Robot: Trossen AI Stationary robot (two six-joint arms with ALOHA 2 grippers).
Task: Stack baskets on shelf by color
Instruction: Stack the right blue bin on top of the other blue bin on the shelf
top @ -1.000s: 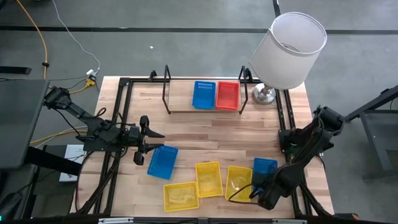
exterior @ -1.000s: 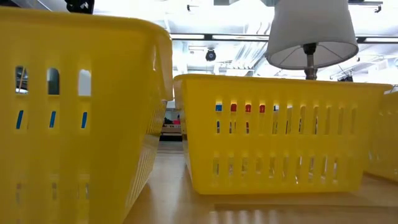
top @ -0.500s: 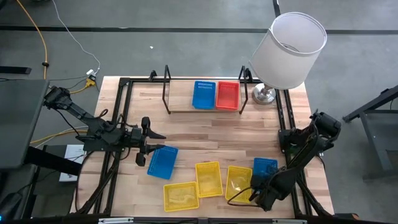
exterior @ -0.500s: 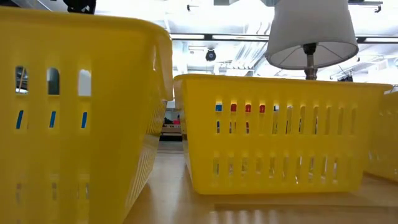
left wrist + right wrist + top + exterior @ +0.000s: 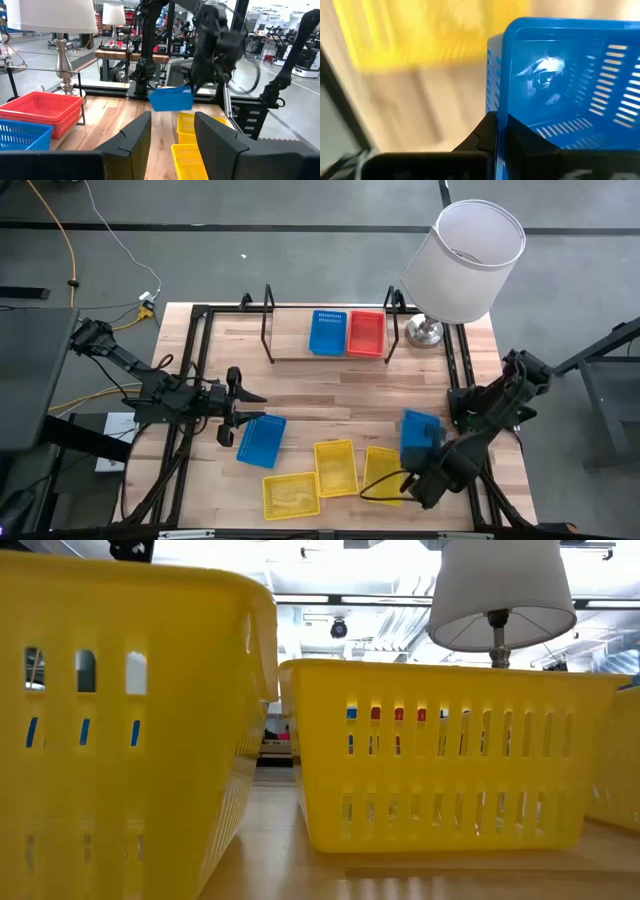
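The wooden counter [image 5: 330, 395] carries the shelf [image 5: 325, 355] at its 12 o'clock edge, with a blue basket on the shelf [image 5: 326, 332] touching a red basket [image 5: 366, 333] at its 3 o'clock side; the shelf's left third is bare board. A lamp [image 5: 465, 260] stands at the counter's 1 o'clock corner, just beside the shelf's end loop. Three yellow baskets [image 5: 335, 468] lie close together along the 6 o'clock edge, and a loose blue basket [image 5: 261, 439] sits at about 8 o'clock. The right claw [image 5: 412, 470], near 5 o'clock, is clamped shut on the rim of a lifted blue basket [image 5: 421, 434], which hangs tilted above the counter, just past the rightmost yellow basket; the right wrist view shows a finger [image 5: 487, 131] pinching the blue wall. The left claw [image 5: 236, 408] hovers at 9 o'clock with its fingers [image 5: 135, 132] partly open, gripping nothing, the loose blue basket just below it. Open wood lies across the counter's middle, between the baskets and the shelf.
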